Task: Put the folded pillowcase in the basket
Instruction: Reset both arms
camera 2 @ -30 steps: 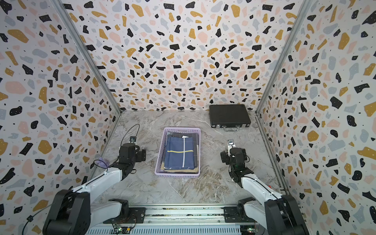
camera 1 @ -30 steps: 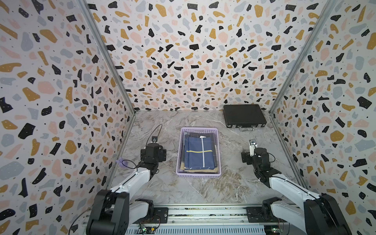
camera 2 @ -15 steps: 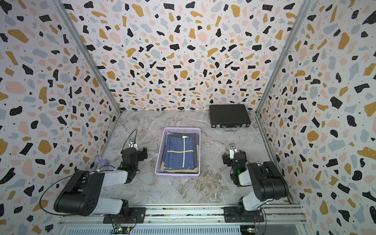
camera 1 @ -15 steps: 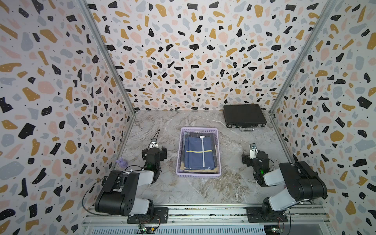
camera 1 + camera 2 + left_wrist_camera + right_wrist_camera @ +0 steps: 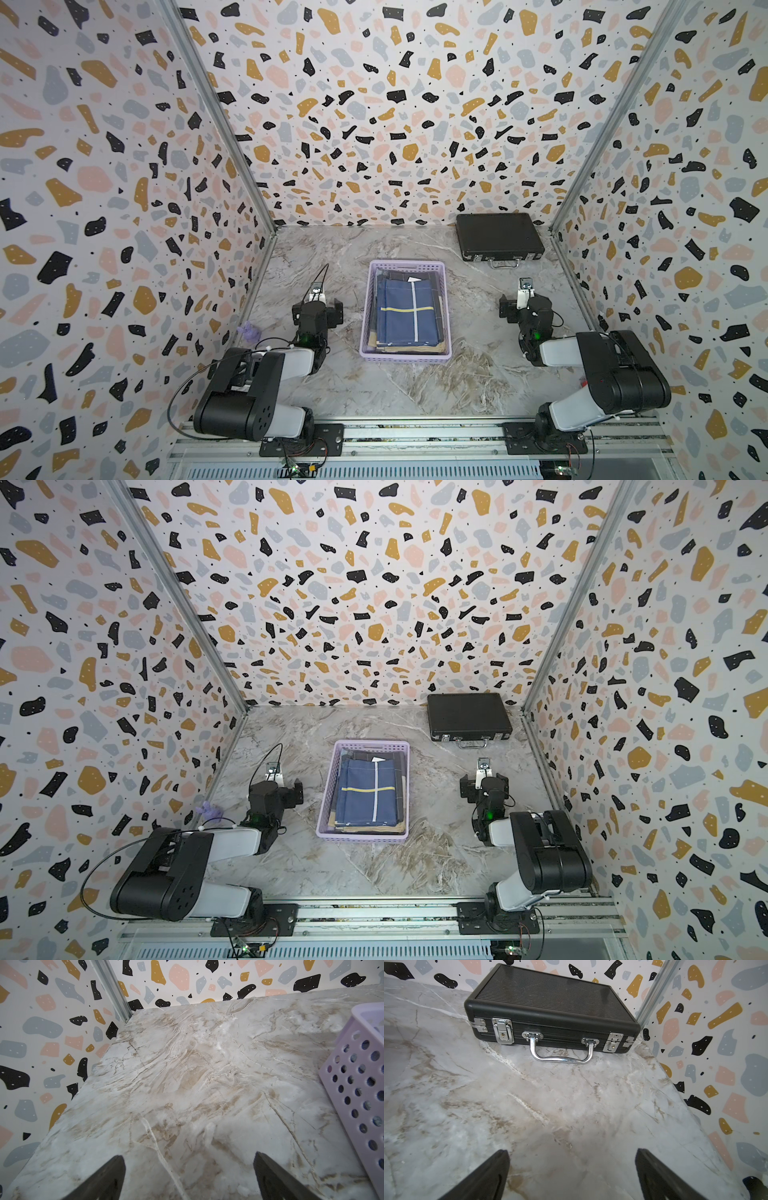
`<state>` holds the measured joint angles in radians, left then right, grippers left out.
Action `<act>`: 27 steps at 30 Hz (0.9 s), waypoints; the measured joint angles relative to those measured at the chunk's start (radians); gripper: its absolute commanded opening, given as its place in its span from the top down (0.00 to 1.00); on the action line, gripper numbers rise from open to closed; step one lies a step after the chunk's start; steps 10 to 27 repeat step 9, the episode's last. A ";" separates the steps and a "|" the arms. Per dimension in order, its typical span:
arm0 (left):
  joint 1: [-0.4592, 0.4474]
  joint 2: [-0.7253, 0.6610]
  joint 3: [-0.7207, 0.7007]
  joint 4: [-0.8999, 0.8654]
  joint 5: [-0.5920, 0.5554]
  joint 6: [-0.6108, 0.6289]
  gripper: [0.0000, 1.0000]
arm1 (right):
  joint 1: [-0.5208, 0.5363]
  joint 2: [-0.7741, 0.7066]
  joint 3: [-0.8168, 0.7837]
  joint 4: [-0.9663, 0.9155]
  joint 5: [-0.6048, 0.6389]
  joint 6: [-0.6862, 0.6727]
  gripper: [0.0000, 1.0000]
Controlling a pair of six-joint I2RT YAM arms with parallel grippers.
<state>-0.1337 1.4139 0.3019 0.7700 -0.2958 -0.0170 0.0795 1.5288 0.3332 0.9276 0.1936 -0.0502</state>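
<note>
Walls (image 5: 395,124): terrazzo-patterned panels closing in three sides of the workspace.

Bench (image 5: 415,386): marble-look surface, seen in both top views.

Left arm (image 5: 257,382), right arm (image 5: 602,370): folded low on the near rail, one on each side of the basket, wrists reaching toward the back wall.

Case (image 5: 496,235): black ribbed hard case lying flat in the far right corner, closed. Its chrome handle (image 5: 560,1057) and latches face the right arm.

Basket (image 5: 405,356): shallow lavender tray with perforated sides, at the middle of the bench between the two arms and well apart from the case.

Pillowcase (image 5: 405,311): navy cloth, folded, crossed by one yellow and one white stripe. It lies flat inside the basket on top of other folded layers, dark and tan at the edges.

Left hand (image 5: 188,1155): spread wide and released, nothing between its fingers, over bare bench, with the basket's holed side wall (image 5: 357,1093) just beside it.

Right hand (image 5: 571,1150): spread wide and released, empty, over bare bench, pointing at the case and apart from it.

Scrap (image 5: 248,331): small lavender lump against the left wall, too small to identify.
</note>
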 measured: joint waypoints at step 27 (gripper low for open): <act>0.003 0.000 0.004 0.000 0.059 0.021 0.00 | 0.000 0.000 0.000 -0.001 0.002 0.002 0.00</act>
